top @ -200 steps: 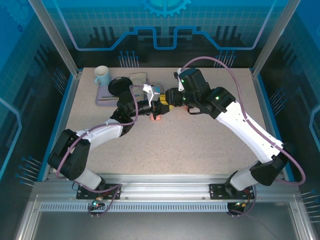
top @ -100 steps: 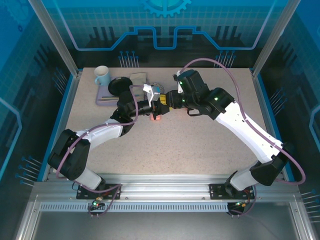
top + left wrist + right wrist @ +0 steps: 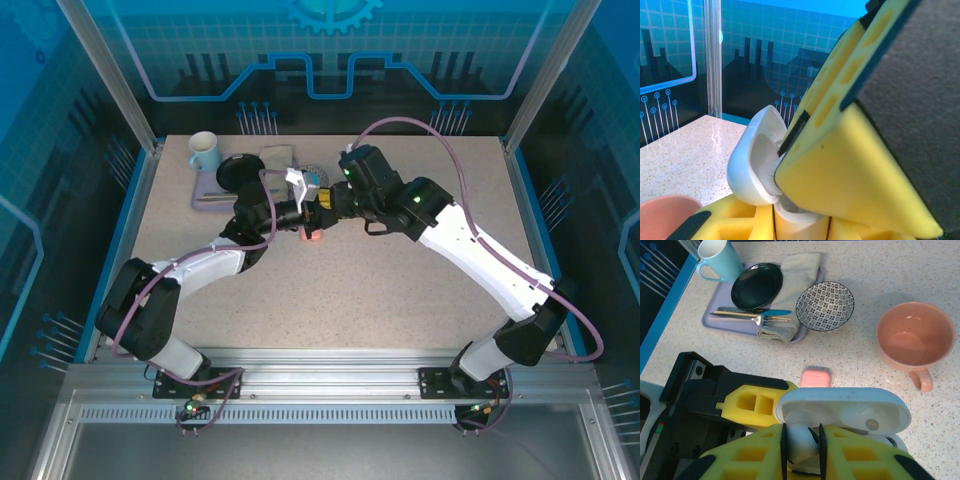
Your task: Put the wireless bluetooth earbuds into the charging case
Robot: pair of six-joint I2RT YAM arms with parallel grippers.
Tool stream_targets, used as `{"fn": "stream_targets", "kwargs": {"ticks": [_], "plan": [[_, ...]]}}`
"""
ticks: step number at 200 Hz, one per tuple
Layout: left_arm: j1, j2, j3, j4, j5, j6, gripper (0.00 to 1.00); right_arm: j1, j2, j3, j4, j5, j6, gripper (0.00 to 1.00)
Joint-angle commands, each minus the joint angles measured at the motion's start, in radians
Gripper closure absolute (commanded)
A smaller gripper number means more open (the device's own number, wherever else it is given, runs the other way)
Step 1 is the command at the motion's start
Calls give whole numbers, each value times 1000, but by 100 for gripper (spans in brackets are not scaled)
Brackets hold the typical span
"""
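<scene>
Your right tool (image 3: 801, 431) is pinched narrow on a white earbud (image 3: 801, 445). The earbud sits between its yellow fingers (image 3: 750, 460), right at the near edge of the open white charging case (image 3: 840, 410). The earbud's lower end is hidden, so you cannot tell whether it has reached its well. Your left tool (image 3: 311, 218) is clamped on that case, with one yellow finger against the case's left end. The two tools meet tip to tip over the counter (image 3: 940, 405). A closed pink case (image 3: 816, 377) lies on the counter just beyond the white lid.
</scene>
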Motion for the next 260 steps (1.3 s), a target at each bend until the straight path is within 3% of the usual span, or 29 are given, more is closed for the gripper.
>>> {"fn": "stream_targets", "kwargs": {"ticks": [1,89,197,260], "plan": [[2,-19,8,48,12,20,100,18,12,22,-13,92,55,83],[2,-4,7,57,3,18,100,108,-15,13,-13,301,176,100],[3,0,9,63,0,19,100,169,36,58,-126,474,316,100],[2,5,15,64,6,19,100,180,34,-8,-95,478,401,100]]}}
